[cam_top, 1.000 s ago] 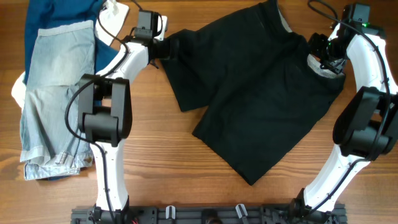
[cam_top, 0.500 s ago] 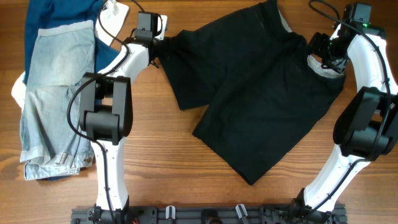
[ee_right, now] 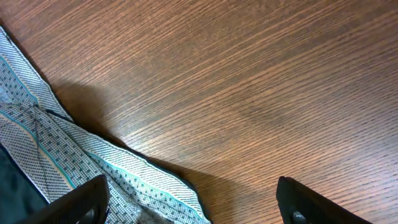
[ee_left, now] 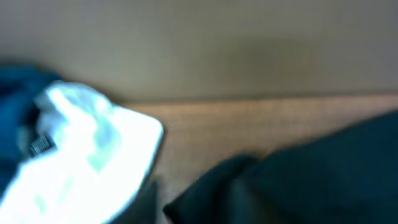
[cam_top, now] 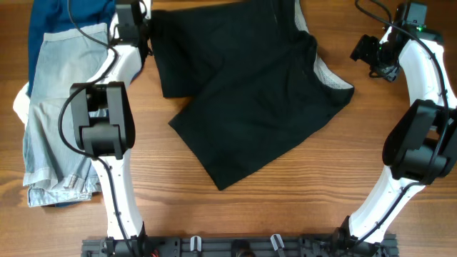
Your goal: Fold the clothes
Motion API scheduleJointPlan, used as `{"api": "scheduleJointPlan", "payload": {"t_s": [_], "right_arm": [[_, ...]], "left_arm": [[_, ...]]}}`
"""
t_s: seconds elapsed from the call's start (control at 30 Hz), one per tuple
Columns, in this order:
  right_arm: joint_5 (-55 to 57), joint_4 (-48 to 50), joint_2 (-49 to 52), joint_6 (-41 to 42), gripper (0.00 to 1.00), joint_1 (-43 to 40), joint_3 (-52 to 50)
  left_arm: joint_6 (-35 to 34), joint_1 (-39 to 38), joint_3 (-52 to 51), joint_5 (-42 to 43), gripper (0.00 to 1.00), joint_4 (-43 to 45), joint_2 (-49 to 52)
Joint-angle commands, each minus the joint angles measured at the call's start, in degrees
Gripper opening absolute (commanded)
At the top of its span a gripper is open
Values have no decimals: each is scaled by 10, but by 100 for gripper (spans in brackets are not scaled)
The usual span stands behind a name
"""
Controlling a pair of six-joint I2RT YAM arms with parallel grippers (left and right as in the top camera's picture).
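Right gripper (cam_top: pixel 365 51) is seen spread wide, nothing held. In the right wrist view both fingers (ee_right: pixel 81 202) sit apart, one over bare wood, the other over a patterned waistband lining (ee_right: pixel 68 155).

Left gripper (cam_top: pixel 146 34) is pressed against the top-left edge of the black shorts (cam_top: pixel 250 86). Its opening cannot be told: the left wrist view is blurred and no fingers are made out, so a grip is not confirmed.

Black shorts are spread on the wooden table (cam_top: pixel 300 214), centre to far side, between the two arms. Fabric is soft, matte and plain, with creases. One wide leg points toward the near edge. The lining is turned out at the right side (cam_top: pixel 332 75): pale, dotted, with thin teal stripes.

Pale denim shorts (cam_top: pixel 61 107), faded with a frayed hem, lie far left over a dark blue garment (cam_top: pixel 64 18). A white cloth (ee_left: pixel 81 155) is noted beside the black fabric, out of focus. Table grain is fine and straight.
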Motion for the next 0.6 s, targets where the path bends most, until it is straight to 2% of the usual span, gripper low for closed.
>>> {"api": "scheduleJointPlan", "payload": {"t_s": [0.0,0.07,0.2,0.3,0.37,0.4,0.5,0.57], "right_arm": [[3,2,-10,3,87,6,-3],[0,2,-12,0,88,6,-3],[-19,0,-37,-17,88,6,-3],[-78,11,-64,-87,89,7,-3],[-148,35,-68,-181,90,11,-3],[-157,46,-65,-203,90,15,-3],[-148,92,-38,-229,91,36,-3],[-150,108,-17,-241,91,47,-3]], "left_arm": [[18,-18,35,-6,100,-5,2],[17,-26,43,-17,100,-37,-9],[13,-53,58,-50,100,-206,-92],[-32,-78,58,-50,100,-356,-166],[-66,-99,58,-45,100,-457,-207],[-85,-110,58,-39,100,-502,-223],[-143,-143,58,-21,100,-629,-238],[-165,-154,57,-20,100,-673,-237]]}}
